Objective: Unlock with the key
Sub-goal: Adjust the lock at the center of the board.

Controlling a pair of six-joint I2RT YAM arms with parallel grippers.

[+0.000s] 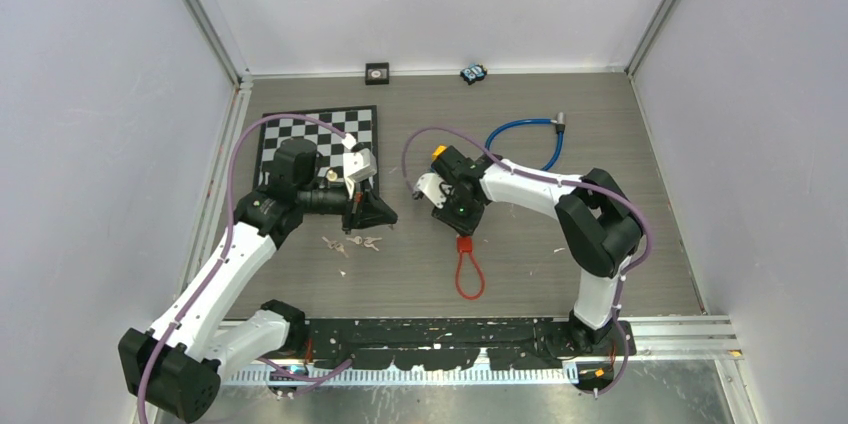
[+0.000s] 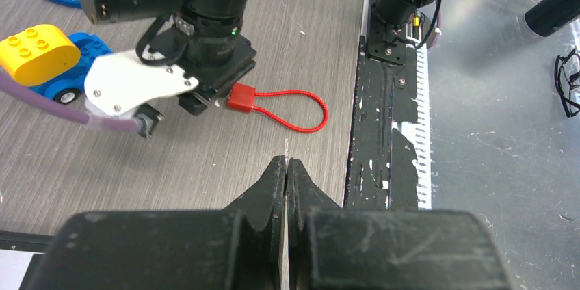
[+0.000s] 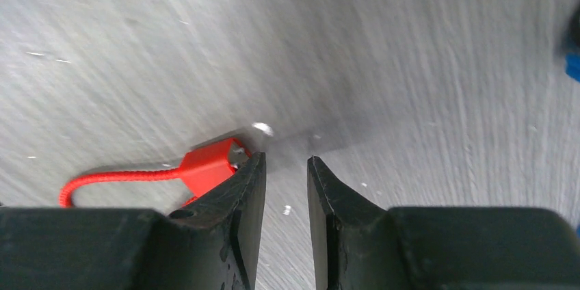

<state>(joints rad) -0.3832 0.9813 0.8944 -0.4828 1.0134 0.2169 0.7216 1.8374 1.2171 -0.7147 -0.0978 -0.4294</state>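
Note:
A red cable lock lies on the table, its body (image 1: pixel 463 242) at the top of its loop (image 1: pixel 468 279). My right gripper (image 1: pixel 457 228) hangs just over the body, open by a narrow gap with nothing between its fingers. In the right wrist view (image 3: pixel 286 163) the lock body (image 3: pixel 208 165) sits just outside the left finger. My left gripper (image 1: pixel 385 217) is shut on a thin silver key, seen edge-on past the tips (image 2: pixel 286 145). It points toward the lock body (image 2: pixel 241 97) from a short way off. Loose keys (image 1: pixel 365 242) lie under the left gripper.
A chessboard (image 1: pixel 320 134) lies behind the left arm. A yellow and blue toy car (image 2: pixel 37 54) and a blue hose (image 1: pixel 520 129) sit behind the right gripper. A small black box (image 1: pixel 377 72) and a blue toy (image 1: pixel 473 73) stand at the back wall. The black base rail (image 1: pixel 450 344) runs along the near edge.

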